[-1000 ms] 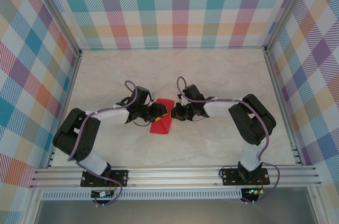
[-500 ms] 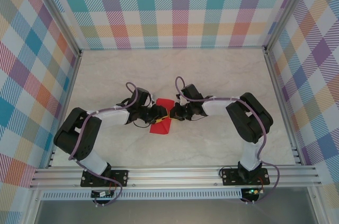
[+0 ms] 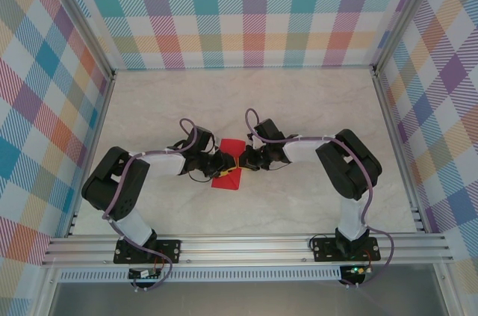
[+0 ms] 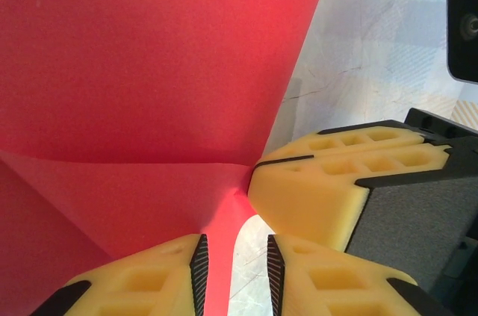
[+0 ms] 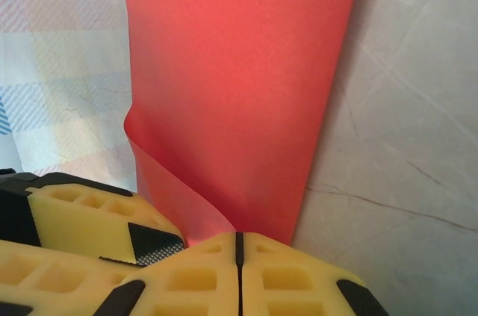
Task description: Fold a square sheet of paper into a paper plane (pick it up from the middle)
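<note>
Sam: Where is the red paper point(image 3: 226, 180)?

Ava: It lies on the pale table point(image 3: 314, 107), and the two arms meet right over it. From above it looks long, not like a full square.

Sam: Which hand is on which side of the paper?

Ava: The left gripper point(image 3: 222, 162) is at the paper's left side. The right gripper point(image 3: 241, 160) is at its right side. Their tips almost touch over the middle of the paper.

Sam: Is the left one holding it?

Ava: Its two yellow fingers point(image 4: 149, 279) have a small gap between them (you can see a bit of table through it). A thin strip of the paper goes down into that gap, next to one black pad. So its jaws are a little apart, not pressed together.

Sam: And the right one?

Ava: Its fingers are pressed tight, with just a thin line between them. The paper goes in right where they meet, so it is pinching the paper.

Sam: Is the paper flat?

Ava: No. In the left wrist view a fold line point(image 4: 127, 160) runs across it and ends at the right gripper's tip. In the right wrist view the paper's left edge bends up a bit.
</note>
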